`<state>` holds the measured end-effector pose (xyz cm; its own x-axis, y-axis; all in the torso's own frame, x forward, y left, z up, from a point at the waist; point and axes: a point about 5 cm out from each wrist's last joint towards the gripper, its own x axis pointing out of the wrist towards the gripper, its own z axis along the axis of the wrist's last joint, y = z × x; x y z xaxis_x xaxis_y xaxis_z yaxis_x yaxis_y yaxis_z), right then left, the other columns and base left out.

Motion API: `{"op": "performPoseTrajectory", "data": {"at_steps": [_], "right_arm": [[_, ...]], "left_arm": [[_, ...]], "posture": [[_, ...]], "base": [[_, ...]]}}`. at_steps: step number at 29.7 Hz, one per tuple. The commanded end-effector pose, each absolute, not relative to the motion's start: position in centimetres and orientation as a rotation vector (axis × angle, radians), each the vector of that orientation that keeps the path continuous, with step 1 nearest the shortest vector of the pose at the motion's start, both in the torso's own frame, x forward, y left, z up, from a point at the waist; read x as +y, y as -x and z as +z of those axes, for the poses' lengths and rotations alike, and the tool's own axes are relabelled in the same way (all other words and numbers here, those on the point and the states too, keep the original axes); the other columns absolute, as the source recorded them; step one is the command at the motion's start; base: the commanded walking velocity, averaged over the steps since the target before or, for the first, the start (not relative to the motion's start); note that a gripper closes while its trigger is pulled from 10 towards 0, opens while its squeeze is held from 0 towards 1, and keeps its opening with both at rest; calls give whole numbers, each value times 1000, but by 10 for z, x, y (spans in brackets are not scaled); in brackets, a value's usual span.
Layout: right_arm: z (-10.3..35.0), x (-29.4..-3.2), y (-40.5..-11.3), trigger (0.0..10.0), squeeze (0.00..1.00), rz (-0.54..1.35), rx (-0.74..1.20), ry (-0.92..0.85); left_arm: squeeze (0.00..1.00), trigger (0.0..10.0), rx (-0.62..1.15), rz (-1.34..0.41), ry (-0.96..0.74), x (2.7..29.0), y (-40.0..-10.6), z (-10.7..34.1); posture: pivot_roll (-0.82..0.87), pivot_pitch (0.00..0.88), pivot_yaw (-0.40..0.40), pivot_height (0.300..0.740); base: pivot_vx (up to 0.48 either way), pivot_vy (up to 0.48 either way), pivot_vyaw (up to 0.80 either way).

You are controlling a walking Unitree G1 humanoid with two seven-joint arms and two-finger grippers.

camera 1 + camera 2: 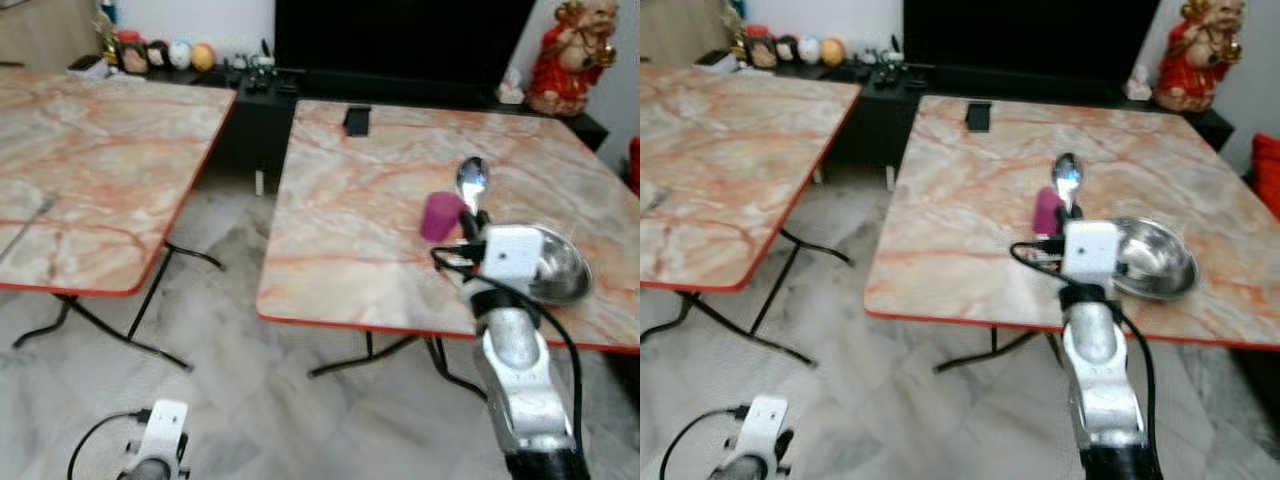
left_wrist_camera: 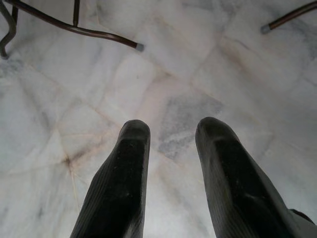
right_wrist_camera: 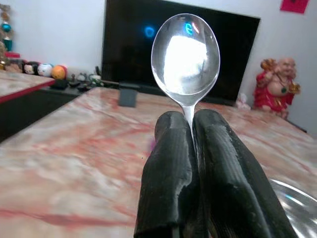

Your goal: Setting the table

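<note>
Spoon (image 3: 185,57) clamped by its handle between the closed fingers of the right gripper (image 3: 192,124), bowl end projecting straight ahead of the fingertips, long axis in line with the fingers. Steel bowl (image 1: 555,265) rests on the marble table (image 1: 350,210) just to the gripper's right and below it; a purple object (image 1: 441,216), identity unclear, sits just left of the tool. Placement beside the steel bowl is judged the next step. Spoon handle is hidden within the grip. Left gripper (image 2: 171,148) hangs idle over the floor, fingers parted, empty.
</note>
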<state>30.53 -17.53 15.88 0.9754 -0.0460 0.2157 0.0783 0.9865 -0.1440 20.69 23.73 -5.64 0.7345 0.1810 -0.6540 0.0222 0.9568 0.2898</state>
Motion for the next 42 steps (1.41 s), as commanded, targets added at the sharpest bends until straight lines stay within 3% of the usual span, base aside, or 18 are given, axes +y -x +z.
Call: {"op": "performPoseTrajectory", "data": {"at_steps": [1, 24, 39, 42], "right_arm": [[163, -183, -304, 10000, 0, -89, -223, 155], [163, -185, -305, 10000, 0, -99, -218, 153], [162, -183, -305, 10000, 0, -95, -216, 143], [161, -184, -307, 10000, 0, -118, -213, 116]], "left_arm": [[0, 10000, 752, 66, -288, 232, -207, -58], [0, 10000, 740, 64, -299, 232, -210, -56], [0, 10000, 723, 65, -273, 232, -215, -53], [0, 10000, 738, 56, -280, 234, -211, -55]], "posture": [[-5, 6, -20, 740], [-8, 14, -16, 740], [-5, 15, -13, 740], [7, 4, 17, 740]], "base": [[0, -401, 0], [0, -390, 0], [0, 0, 0], [0, 0, 0]]}}
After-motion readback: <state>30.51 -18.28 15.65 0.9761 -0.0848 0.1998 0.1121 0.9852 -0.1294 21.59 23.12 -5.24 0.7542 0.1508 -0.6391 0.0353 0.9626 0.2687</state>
